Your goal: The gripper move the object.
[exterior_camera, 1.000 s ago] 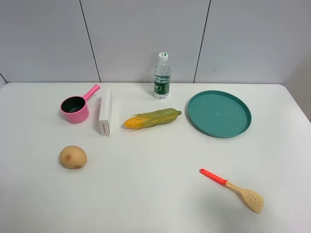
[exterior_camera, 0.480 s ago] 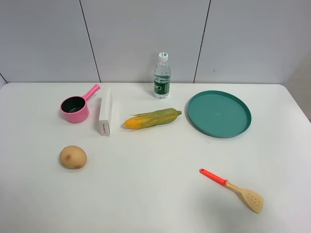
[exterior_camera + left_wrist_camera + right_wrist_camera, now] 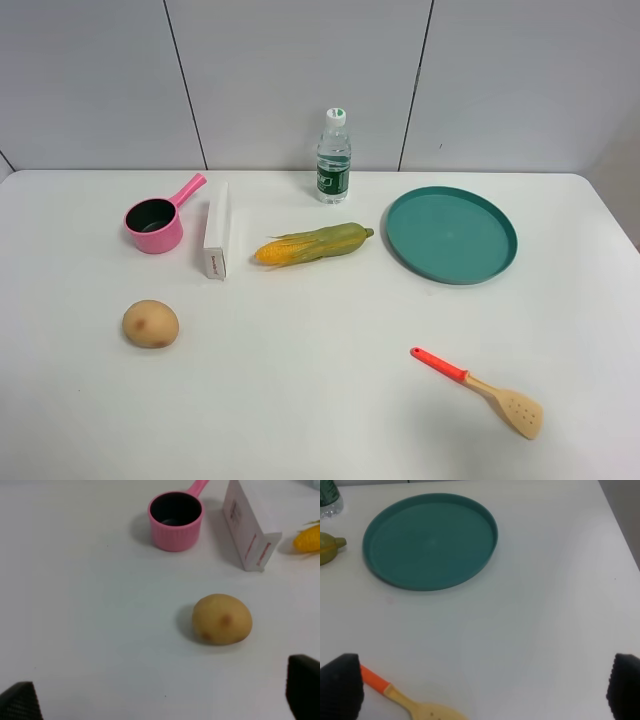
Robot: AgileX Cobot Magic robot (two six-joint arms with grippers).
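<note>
The small pink saucepan [image 3: 154, 224] with a dark inside stands upright at the back left of the white table, handle pointing to the back right. It also shows in the left wrist view [image 3: 175, 520]. My left gripper [image 3: 160, 700] is open and empty, well short of the pan, with a potato between them. My right gripper [image 3: 482, 687] is open and empty above the table's right side. Neither arm shows in the exterior high view.
A potato [image 3: 150, 324] lies in front of the pan. A white box [image 3: 216, 237] stands right of it, then a corn cob [image 3: 312, 244], a water bottle [image 3: 334, 157] and a teal plate [image 3: 452, 234]. An orange-handled spatula [image 3: 480, 390] lies front right.
</note>
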